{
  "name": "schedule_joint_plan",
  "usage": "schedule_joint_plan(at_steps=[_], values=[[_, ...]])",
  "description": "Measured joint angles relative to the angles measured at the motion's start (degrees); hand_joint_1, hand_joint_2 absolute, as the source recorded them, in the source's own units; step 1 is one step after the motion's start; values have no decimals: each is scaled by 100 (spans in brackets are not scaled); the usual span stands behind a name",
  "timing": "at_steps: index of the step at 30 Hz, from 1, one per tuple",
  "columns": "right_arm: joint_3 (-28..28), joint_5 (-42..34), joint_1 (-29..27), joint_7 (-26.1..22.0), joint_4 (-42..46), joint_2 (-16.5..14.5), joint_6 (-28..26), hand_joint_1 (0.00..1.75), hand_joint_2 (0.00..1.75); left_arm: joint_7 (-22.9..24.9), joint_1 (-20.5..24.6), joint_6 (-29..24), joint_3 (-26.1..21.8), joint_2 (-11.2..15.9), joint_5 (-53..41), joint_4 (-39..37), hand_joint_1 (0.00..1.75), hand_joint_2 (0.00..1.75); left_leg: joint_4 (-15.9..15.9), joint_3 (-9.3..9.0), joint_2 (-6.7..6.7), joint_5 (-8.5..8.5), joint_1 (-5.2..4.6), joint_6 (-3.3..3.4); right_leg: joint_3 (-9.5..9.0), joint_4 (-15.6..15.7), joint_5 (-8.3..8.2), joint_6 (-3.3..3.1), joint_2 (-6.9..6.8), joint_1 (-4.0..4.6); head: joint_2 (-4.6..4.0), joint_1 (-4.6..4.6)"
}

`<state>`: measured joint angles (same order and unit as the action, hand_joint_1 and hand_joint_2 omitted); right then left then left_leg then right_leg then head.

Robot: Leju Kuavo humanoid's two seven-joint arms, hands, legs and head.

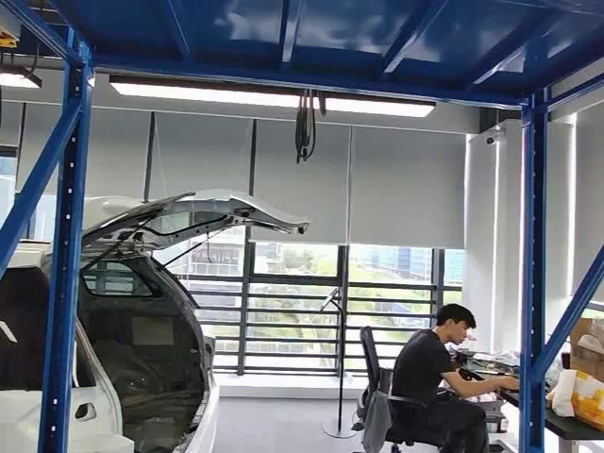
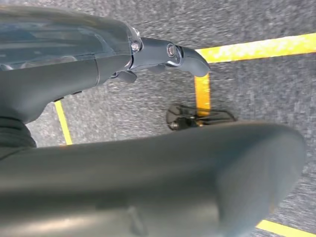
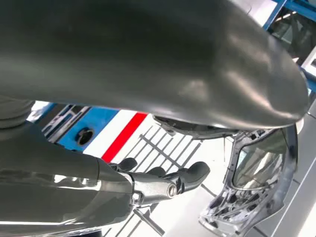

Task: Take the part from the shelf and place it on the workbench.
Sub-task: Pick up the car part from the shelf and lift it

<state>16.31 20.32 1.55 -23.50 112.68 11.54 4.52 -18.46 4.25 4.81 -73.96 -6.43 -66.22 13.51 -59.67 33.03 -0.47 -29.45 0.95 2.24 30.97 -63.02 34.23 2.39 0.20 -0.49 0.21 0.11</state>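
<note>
Blue steel racking [image 1: 65, 255] frames the head view: uprights at left and right, blue decking overhead. Behind the left upright stands a white car body [image 1: 135, 377] with its tailgate [image 1: 199, 212] raised. A strip light [image 1: 271, 97] runs under the decking, with a loop of black cable [image 1: 306, 127] hanging just beside it. Roller blinds cover the upper half of the windows behind.

At lower right a person [image 1: 434, 387] in a black shirt sits on an office chair at a worktop [image 1: 570, 425] carrying yellow-and-white bags [image 1: 588, 396] and cardboard boxes [image 1: 588, 344].

Left robot hand [image 2: 164, 54], left wrist view: fingers extended over grey carpet [image 2: 260, 94] marked with yellow tape lines [image 2: 257, 48]; nothing held, released. A small dark metal fitting [image 2: 197, 116] lies on the carpet against a tape line.

Right robot hand [image 3: 168, 180], right wrist view: fingers stretched out and lightly curved, nothing between them, released. Beyond it, a bare metal tailgate shell [image 3: 257, 182] and a panel striped blue, white and red [image 3: 111, 133].

Task part: cannot tell which item it is in any view; neither robot hand carries it.
</note>
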Motion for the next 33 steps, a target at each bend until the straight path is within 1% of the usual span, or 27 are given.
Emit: schedule_joint_plan(at_steps=[2, 3, 4, 5, 6, 7, 8, 9, 10, 12, 14, 15, 16, 17, 18, 19, 20, 21, 23, 24, 25, 26, 27, 28, 30, 31, 33], values=[[-8, -35, -7, 1, -8, 0, 1, 0, 0, -1, 3, 1, 1, 0, -3, 0, 0, 0, 0, -28, 0, -31, -10, 20, 286, -449, 148, 12, 0, 0, 0, 0], [-17, -68, -14, 2, -18, 0, 3, 0, 0, -2, 2, 2, 1, 0, -6, 0, 0, 0, 0, -60, 0, -62, -21, 36, 545, -832, 255, 16, 0, 1, -1, 0], [-29, -105, -26, 4, -29, 0, 5, 0, 0, -3, -2, 2, 1, 0, -9, 0, 0, 0, 0, -99, -1, -98, -34, 45, 758, -1092, 283, 8, 1, 3, -1, 0], [-43, -139, -38, 5, -39, -1, 7, 0, 0, -4, -9, 2, 1, 0, -11, 0, 0, 0, 1, -149, -4, -136, -49, 49, 876, -1145, 192, -15, 1, 11, -1, 0], [-60, -167, -46, 7, -47, -1, 8, 0, 0, -5, -15, 1, 0, 0, -13, 0, 0, 0, 3, -208, -8, -178, -62, 51, 890, -978, -15, -54, 1, 28, -1, 0], [-79, -201, -52, 8, -50, -2, 11, 0, 0, -7, -17, 0, 0, 0, -14, 0, 0, 0, 7, -270, -12, -222, -73, 49, 814, -621, -312, -109, 0, 59, -1, 0], [-101, -248, -56, 11, -53, -2, 18, 0, 0, -9, -17, 0, 0, -4, -15, -2, 0, 0, 20, -327, -14, -260, -76, 44, 714, -259, -548, -170, -9, 97, -1, 1], [-121, -309, -60, 16, -56, -3, 34, 0, 0, -11, -15, 0, 0, -8, -16, -3, 0, 0, 40, -366, -16, -286, -70, 33, 631, 38, -682, -236, -14, 136, -1, 1], [-145, -392, -68, 22, -57, -3, 60, 0, 0, -13, -15, 0, 0, -13, -21, -5, 0, 0, 64, -388, -16, -309, -62, 10, 572, 240, -747, -289, -16, 168, 0, 0], [-213, -605, -110, 40, -57, -7, 121, 0, 0, -14, -28, 2, 0, -17, -35, -7, 0, 0, 83, -435, -6, -305, -52, -44, 508, 384, -714, -345, -2, 195, 2, -3], [-314, -843, -166, 48, -45, -27, 171, 0, 0, -16, -33, 3, 0, -17, -44, -7, 0, 0, 22, -489, 3, -329, -67, -89, 358, 517, -732, -355, 1, 152, 2, -2], [-367, -937, -184, 45, -40, -44, 189, 0, 0, -20, -24, 3, 1, -17, -45, -7, 0, 0, -97, -455, 3, -390, -71, -109, 278, 571, -727, -360, -4, 123, 2, -1], [-430, -1008, -202, 41, -35, -69, 201, 0, 0, -22, -11, 2, 2, -16, -46, -7, 0, 0, -329, -337, 3, -502, -70, -134, 217, 615, -720, -361, -9, 97, 2, 0], [-489, -1037, -224, 36, -33, -96, 207, 0, 0, -24, -4, 0, 2, -15, -46, -7, 0, 0, -661, -142, 3, -649, -60, -163, 183, 632, -702, -363, -10, 89, 1, 0], [-545, -1025, -254, 30, -32, -124, 206, 0, 0, -25, -4, -3, 2, -13, -47, -7, 0, 0, -1019, 93, 3, -794, -44, -193, 161, 635, -681, -361, -10, 81, 0, 0], [-598, -976, -292, 23, -31, -154, 192, 0, 0, -25, -13, -6, 2, -9, -47, -7, 0, 0, -1295, 301, 3, -874, -27, -223, 136, 634, -655, -353, -7, 73, 0, 0], [-643, -885, -332, 17, -28, -183, 159, 0, 0, -25, -27, -9, 2, -5, -47, -7, 0, 0, -1400, 429, 4, -842, -11, -251, 100, 633, -625, -340, -1, 63, -1, 0], [-689, -751, -366, 12, -19, -211, 103, 0, 0, -27, -37, -12, 2, 0, -46, -7, 0, 0, -1288, 451, 4, -677, 4, -277, 52, 631, -594, -321, 4, 49, -1, 0], [-774, -379, -420, 14, 22, -268, -68, 0, 87, -39, -42, -16, 1, 9, -42, -7, 0, 0, -632, 270, 3, -146, 35, -323, -61, 624, -514, -262, 12, 17, -1, 0], [-812, -167, -438, 27, 47, -292, -166, 0, 131, -45, -38, -20, 1, 11, -39, -7, 0, 0, -305, 185, 6, -7, 34, -322, -98, 606, -477, -225, 14, 7, -1, -1], [-848, 33, -457, 49, 75, -311, -256, 0, 175, -47, -35, -23, 0, 11, -37, -7, 0, 0, -100, 131, 10, 89, 26, -287, -114, 588, -438, -184, 15, 5, 0, -1], [-882, 215, -479, 73, 102, -323, -342, 0, 175, -49, -37, -26, 0, 11, -34, -7, 0, 0, -19, 116, 15, 92, 13, -237, -122, 573, -404, -147, 16, 9, 1, -2], [-922, 371, -502, 102, 127, -331, -422, 0, 175, -50, -38, -28, 0, 9, -32, -7, 0, 0, 10, 122, 22, 81, 2, -185, -121, 558, -371, -144, 14, 15, 2, -4], [-971, 506, -527, 131, 152, -334, -501, 0, 175, -52, -42, -29, -1, 7, -28, -7, 0, 0, -2, 115, 23, 126, 1, -149, -126, 558, -349, -162, 11, 20, 3, -4], [-1085, 775, -578, 214, 194, -337, -663, 0, 175, -56, -44, -38, -3, 3, -9, -7, 0, 0, 3, 110, 20, 126, -3, -134, -148, 573, -335, -227, 5, 22, 2, -5], [-1145, 912, -606, 262, 211, -337, -737, 0, 175, -56, -43, -41, -5, 3, 0, -7, 0, 0, 3, 110, 18, 121, -7, -125, -156, 587, -340, -240, 5, 22, 2, -4], [-1255, 1247, -678, 379, 239, -337, -881, 0, 175, -56, -42, -44, -9, -1, 7, -7, 0, 0, 3, 109, 16, 105, -13, -99, -172, 616, -344, -239, 5, 21, 0, -5]])
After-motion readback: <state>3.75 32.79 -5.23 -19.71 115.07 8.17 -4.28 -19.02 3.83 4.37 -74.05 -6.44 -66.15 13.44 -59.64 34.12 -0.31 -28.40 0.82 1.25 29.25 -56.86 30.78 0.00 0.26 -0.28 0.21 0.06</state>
